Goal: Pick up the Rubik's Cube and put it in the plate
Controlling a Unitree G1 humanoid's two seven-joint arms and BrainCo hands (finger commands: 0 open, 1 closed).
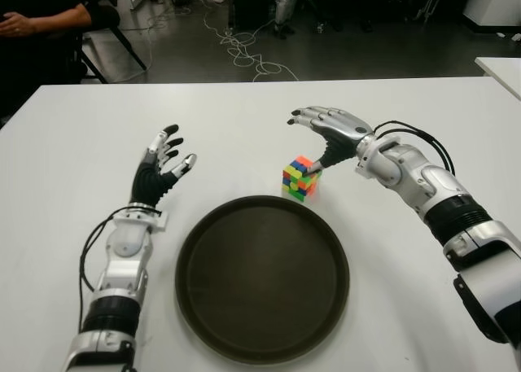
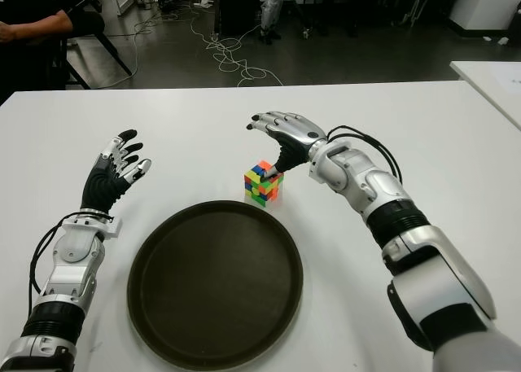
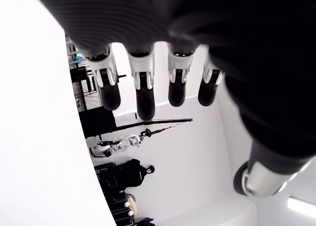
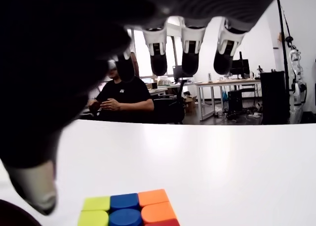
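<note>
Right hand (image 1: 330,132) is held just above and behind the Rubik's Cube (image 1: 299,178), fingers spread and extended, thumb tip down at the cube's top right edge; nothing is gripped. The cube is seen on the white table (image 1: 244,120), just beyond the far rim of the dark round plate (image 1: 262,278), with orange, blue, green and yellow stickers scrambled. Left hand (image 1: 163,167) is raised left of the plate, fingers apart, empty.
</note>
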